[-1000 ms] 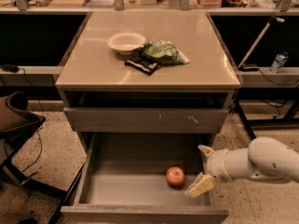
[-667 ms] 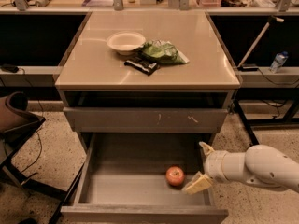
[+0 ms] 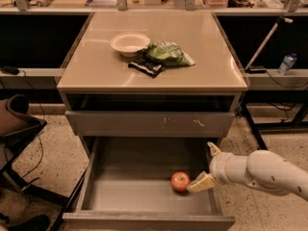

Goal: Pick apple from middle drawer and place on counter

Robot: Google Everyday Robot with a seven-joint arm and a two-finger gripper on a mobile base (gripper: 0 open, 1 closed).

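Note:
The red-orange apple (image 3: pixel 180 181) lies on the grey floor of the open middle drawer (image 3: pixel 130 196), towards its right front. My gripper (image 3: pixel 204 166) reaches in from the right, over the drawer's right wall, just right of the apple. Its fingers are spread: one fingertip (image 3: pixel 200 183) sits beside the apple, the other (image 3: pixel 212 148) points up and back. It holds nothing. The tan counter (image 3: pixel 202 47) tops the cabinet above.
On the counter stand a white bowl (image 3: pixel 130 43), a green bag (image 3: pixel 168 54) and a dark packet (image 3: pixel 147 67). A shallower scratched drawer (image 3: pixel 149 123) sits shut above the open one. A chair (image 3: pixel 17 129) is at the left, a bottle (image 3: pixel 287 63) at the right.
My gripper and arm have moved a little left and down, closer to the apple. The apple has not moved.

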